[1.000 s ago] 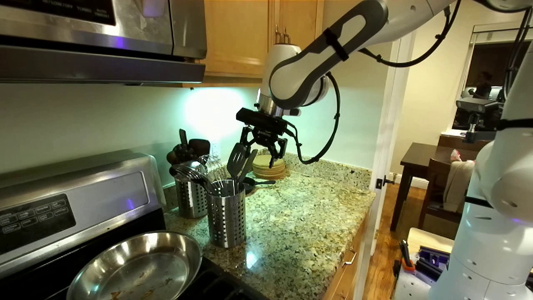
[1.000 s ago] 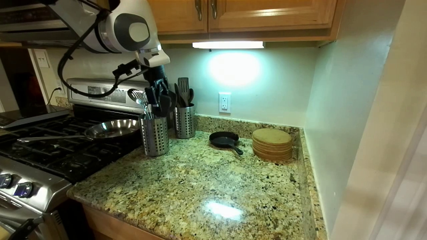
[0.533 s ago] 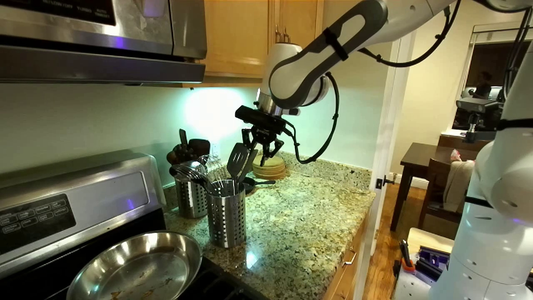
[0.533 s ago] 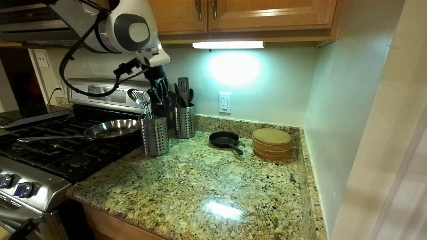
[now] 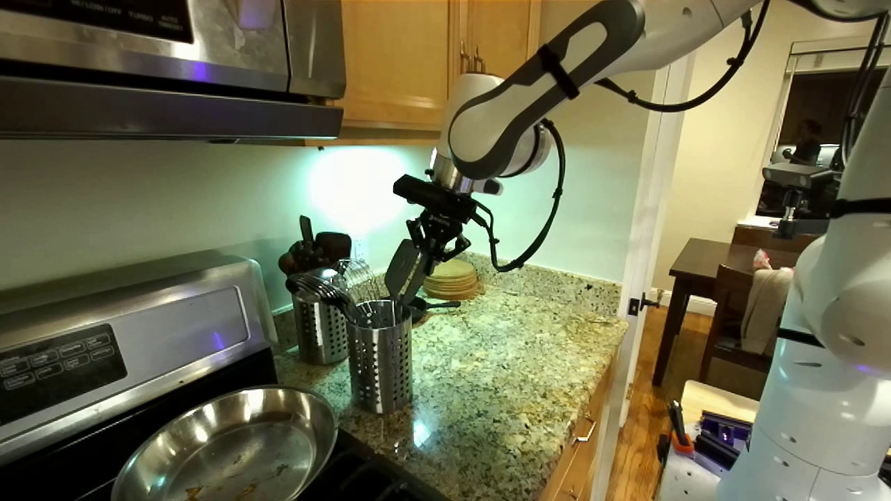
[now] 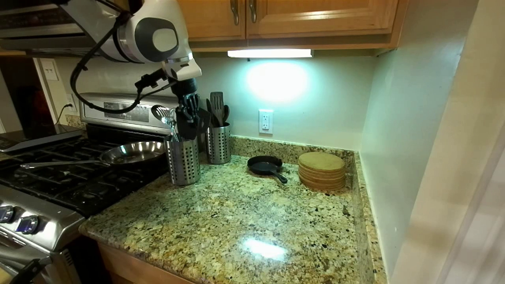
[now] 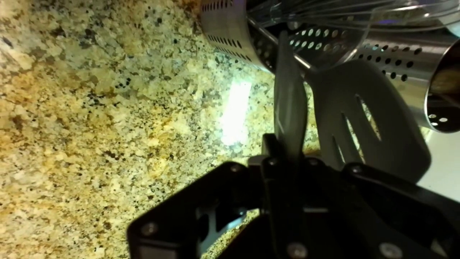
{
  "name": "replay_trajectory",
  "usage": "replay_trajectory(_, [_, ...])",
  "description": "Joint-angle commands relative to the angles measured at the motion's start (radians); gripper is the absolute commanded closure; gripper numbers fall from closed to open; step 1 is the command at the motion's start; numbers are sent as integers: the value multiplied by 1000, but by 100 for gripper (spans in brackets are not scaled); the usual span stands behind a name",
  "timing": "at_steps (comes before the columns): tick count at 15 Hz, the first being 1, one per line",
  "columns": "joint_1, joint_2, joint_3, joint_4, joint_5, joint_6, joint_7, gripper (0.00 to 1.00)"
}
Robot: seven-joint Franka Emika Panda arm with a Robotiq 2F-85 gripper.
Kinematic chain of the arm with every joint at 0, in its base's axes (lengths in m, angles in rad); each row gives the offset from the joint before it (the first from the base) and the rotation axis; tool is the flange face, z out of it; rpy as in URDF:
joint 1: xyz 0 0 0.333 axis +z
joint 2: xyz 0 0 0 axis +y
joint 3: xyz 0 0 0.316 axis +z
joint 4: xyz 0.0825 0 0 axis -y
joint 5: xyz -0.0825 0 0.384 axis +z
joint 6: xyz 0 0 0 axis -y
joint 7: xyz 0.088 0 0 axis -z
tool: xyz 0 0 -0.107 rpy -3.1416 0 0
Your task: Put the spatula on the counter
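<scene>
In the wrist view my gripper (image 7: 289, 153) is shut on a dark spatula (image 7: 290, 104) seen edge-on, its blade rising between the fingers. The foot of this spatula still reaches down into the perforated steel holder (image 5: 380, 365), among whisks and other tools. Close beside it leans a slotted dark spatula (image 7: 363, 122), outside the grip. In an exterior view the gripper (image 5: 430, 259) sits above the holder's right side, touching the upper blade. The granite counter (image 6: 236, 221) spreads out beneath; the far fingertip is hidden behind the blade.
A second holder (image 6: 219, 144) with dark utensils stands at the wall. A small black skillet (image 6: 263, 165) and a stack of round boards (image 6: 321, 173) lie at the back. A steel pan (image 5: 230, 445) sits on the stove; cabinets (image 6: 315, 17) hang overhead.
The jaws have gone from wide open to shut on the spatula. The slotted spatula beside it has turned and tilted, and the holder has shifted very slightly. The arm has barely moved.
</scene>
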Motion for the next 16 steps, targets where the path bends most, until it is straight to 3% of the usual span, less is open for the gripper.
replay_trajectory(1, [13,-5,-13,-14,25,31,-28,90])
replay_trajectory(16, [34,-111,18,-12,-74,27,-49,90])
